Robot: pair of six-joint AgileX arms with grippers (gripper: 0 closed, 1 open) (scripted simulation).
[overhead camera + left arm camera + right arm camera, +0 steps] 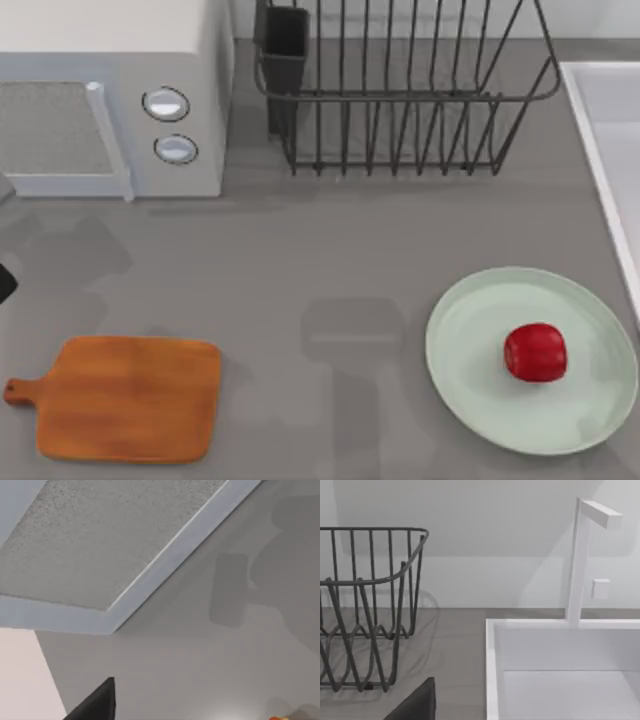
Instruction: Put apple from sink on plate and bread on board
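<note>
Apple (535, 352), a small glossy red round fruit, already rests on the plate, so the coming move turns on the bread and the board.

By size: one white boxy microwave (110, 95) with two round knobs fills the upper left of the top view. One dark wire dish rack (400, 90) stands at top centre. One pale grey-white sink (600, 130) with a straight raised rim runs down the right edge, and the right wrist view shows its basin bare beneath a white tap (577, 560).

One large round pale mint-green plate (530, 360) sits at lower right, near the sink, with the apple about at its centre. One orange-brown wooden cutting board (125, 398) lies at lower left, well apart from the plate. Its long axis runs left to right, the short holed handle points left, and its top is bare.

The left gripper (95, 706) looks across the microwave door, with a sliver of the board at the lower right of its wrist view. By that it is judged the nearer arm to the board. The right gripper (415, 705) faces rack and sink. Whether either gripper is released, clenched or grasping something cannot be told.

Where the bread lies from either gripper cannot be told — the bread step is judged not yet done.
</note>
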